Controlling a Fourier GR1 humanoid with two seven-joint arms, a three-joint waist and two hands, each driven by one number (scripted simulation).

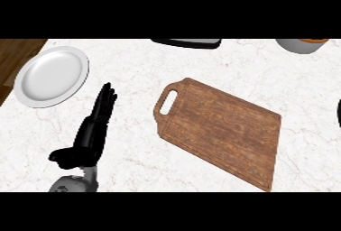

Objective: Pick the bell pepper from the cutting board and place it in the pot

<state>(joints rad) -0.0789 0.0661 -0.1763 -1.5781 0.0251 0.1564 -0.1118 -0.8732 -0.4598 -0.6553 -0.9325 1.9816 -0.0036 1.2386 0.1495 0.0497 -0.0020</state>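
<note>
The cutting board (223,134) lies at the middle of the bench (133,171), turned askew, its handle end toward the far left. A plate (52,76) sits near the bench's far left corner. The left hand (93,131) rests between plate and board, toward the near edge, well apart from both

We look steeply down on a white marble counter (200,63) with faint reddish-grey veining, which fills nearly all of our view. Its left edge runs at a slant, and beyond that edge, at the upper left corner, we see a wooden floor (16,58) of warm brown boards. The light is even and soft across the countertop, with only slight shadows.
</note>
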